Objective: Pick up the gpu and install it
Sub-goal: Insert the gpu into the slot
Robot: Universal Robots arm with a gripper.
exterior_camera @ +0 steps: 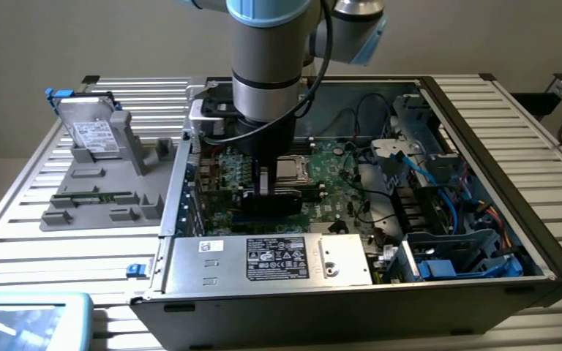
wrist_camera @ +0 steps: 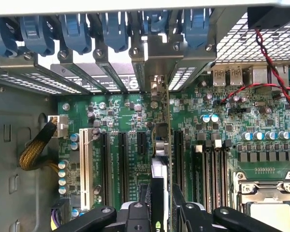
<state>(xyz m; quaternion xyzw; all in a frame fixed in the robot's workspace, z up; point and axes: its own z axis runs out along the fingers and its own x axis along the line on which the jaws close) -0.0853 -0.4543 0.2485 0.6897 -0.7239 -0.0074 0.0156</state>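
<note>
In the exterior view we see the arm [exterior_camera: 266, 66] reaching down into the open computer case [exterior_camera: 500, 153] on the desk [exterior_camera: 17, 227], its end effector [exterior_camera: 279, 189] low over the motherboard [exterior_camera: 335, 179]. In the wrist view the fingers [wrist_camera: 137, 215] pinch the gpu [wrist_camera: 159, 169] — upright, edge-on — among the black expansion slots [wrist_camera: 122, 166], its bracket [wrist_camera: 157, 63] at the case's rear opening.

We see a slatted metal table [exterior_camera: 23, 245] bearing an open computer case [exterior_camera: 339, 316], a grey parts holder [exterior_camera: 84, 199] and possibly a blue-rimmed tray [exterior_camera: 27, 322].
</note>
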